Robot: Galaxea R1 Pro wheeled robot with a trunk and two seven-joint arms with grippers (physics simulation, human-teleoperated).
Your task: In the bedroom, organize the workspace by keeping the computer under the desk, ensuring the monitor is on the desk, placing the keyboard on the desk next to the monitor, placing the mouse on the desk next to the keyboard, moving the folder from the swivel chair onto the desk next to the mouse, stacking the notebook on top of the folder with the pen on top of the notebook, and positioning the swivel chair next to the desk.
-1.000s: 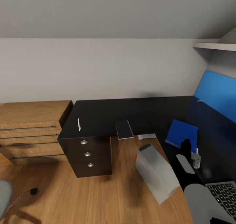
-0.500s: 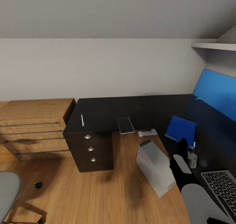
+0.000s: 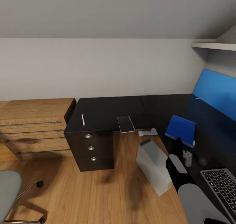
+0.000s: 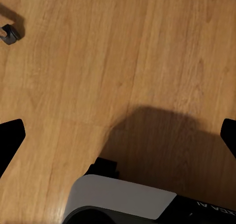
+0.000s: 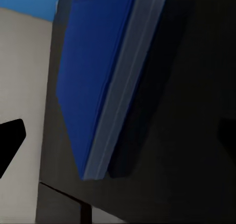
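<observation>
— Beside the blue folder [image 3: 181, 129] on the desk [image 3: 108, 110], that's where the right gripper [image 3: 179, 144] hangs, just short of the folder's near edge. From its wrist camera the two dark fingertips sit far apart at the frame's sides, so the jaws are spread, gripping nothing.

— And the left one?

— Its wrist camera looks down at bare wooden floor [image 4: 98, 61], fingertips wide apart too, nothing between them.

— So what's the worry?

— The notebook [image 3: 126, 124]. It lies well away from the folder, at the desk's front edge, and part of it seems to stick out past the edge. I'd guess a clumsy nudge tips it onto the floor.

— And the pen [image 3: 83, 119]?

— Thin white stick lying further still from the folder, above the drawers [image 3: 91, 148]. It looks hard to pinch flat off a glossy top; it could roll or skid away.

— That tower?

— The computer [image 3: 153, 168] stands tilted on the floor, close to the folder's side of the desk. If the base swings toward the notebook, I think it could be knocked over. The keyboard [image 3: 223, 188] lies near the folder, close to the arm's elbow [image 3: 196, 197], so a sweep might shove it.
</observation>
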